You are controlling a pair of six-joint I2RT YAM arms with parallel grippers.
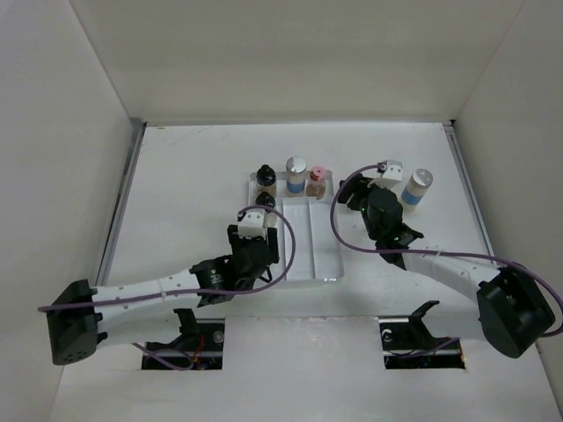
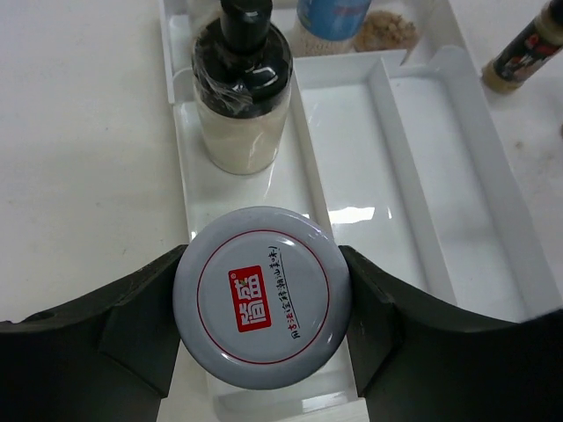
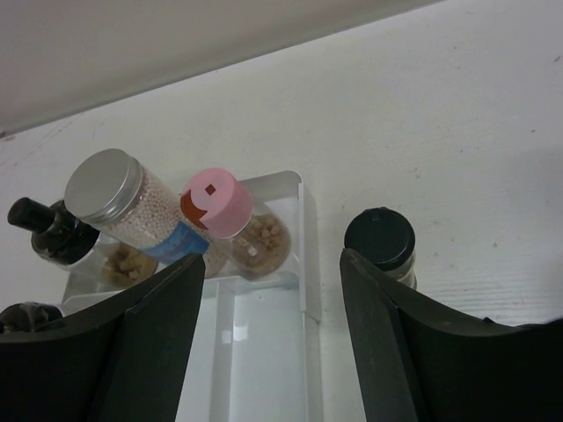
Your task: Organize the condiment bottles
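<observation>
Your left jaws are clamped on the white-lidded bottle [image 2: 262,306] at the near end of the tray's [image 2: 352,132] left compartment; seat it there, then release. Your right jaws stand apart near the black-capped bottle [image 3: 379,239] on the worktop [image 3: 457,132]; centre on it before closing.

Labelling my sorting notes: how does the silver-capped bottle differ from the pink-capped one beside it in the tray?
The silver-capped bottle has a metallic lid, pale bead-like contents and a blue label; the pink-capped bottle has a pink lid, brown chunks and no blue label. Both stand upright, side by side, in the tray's far compartment.
</observation>
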